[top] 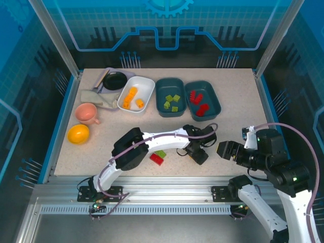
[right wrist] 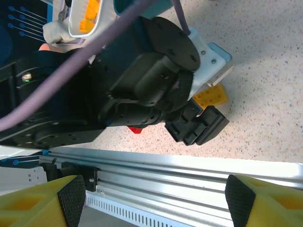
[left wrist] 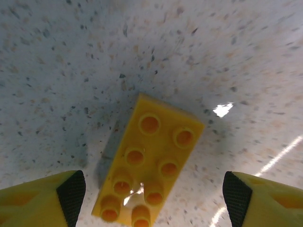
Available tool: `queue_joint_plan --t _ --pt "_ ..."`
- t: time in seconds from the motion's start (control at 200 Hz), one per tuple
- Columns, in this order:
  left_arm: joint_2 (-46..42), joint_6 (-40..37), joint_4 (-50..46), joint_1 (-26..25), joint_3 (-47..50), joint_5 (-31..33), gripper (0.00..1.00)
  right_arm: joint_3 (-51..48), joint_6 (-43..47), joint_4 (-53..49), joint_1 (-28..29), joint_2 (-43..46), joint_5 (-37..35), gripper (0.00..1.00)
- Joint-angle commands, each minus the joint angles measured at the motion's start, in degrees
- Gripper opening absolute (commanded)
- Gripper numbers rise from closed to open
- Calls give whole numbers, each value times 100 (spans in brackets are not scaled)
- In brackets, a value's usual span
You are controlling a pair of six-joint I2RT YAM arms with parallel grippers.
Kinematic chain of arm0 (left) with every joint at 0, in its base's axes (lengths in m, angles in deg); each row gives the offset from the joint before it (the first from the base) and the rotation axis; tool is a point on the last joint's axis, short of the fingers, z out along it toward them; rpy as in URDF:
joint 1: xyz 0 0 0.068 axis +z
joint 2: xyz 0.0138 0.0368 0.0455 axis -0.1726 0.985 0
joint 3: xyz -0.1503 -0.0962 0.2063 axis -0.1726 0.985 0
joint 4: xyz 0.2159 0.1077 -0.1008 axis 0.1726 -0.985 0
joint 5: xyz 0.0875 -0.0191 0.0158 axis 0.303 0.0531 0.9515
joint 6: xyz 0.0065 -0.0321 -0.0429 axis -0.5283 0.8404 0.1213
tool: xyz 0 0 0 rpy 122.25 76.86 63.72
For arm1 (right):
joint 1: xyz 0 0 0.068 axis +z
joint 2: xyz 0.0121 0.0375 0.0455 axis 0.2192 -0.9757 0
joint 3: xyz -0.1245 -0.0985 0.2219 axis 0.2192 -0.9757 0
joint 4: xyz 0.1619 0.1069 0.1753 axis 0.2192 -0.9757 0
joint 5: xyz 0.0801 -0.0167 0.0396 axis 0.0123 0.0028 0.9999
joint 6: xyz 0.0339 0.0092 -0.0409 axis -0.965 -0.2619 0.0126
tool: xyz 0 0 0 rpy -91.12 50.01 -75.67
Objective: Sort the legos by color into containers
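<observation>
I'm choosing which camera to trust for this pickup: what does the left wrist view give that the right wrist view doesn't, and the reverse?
Left wrist: the yellow brick lies studs up inside the open left gripper, touching neither finger. Right wrist: the left arm from outside, a red brick peeking past it, the white tub holding orange bricks. Both: the yellow brick on the speckled table.

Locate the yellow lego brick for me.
Left wrist view: the yellow lego brick lies studs-up on the speckled table, between the fingertips of the open left gripper. Right wrist view: beside that gripper, near the front rail.
</observation>
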Motion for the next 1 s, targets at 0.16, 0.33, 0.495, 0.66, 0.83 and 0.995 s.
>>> queue_joint_plan --t 0.16,0.33,0.495,0.66,0.83,0.995 --pt "317 -15 -172 -41 -331 558 65 -3 -191 -217 -75 260 120 80" --pt "374 61 -148 -52 -342 532 39 -141 -221 -165 -77 325 125 80" --pt "187 265 -153 -14 -220 654 32 -199 -228 -6 -74 296 156 79" --pt "-691 850 -7 387 266 650 32 -256 -132 305 -81 107 243 77" --pt "-1843 1284 111 1224 814 480 32 -335 60 984 -51 -475 553 74" --pt "-2552 1431 125 2434 1209 146 33 -391 69 1910 543 -1190 315 74"
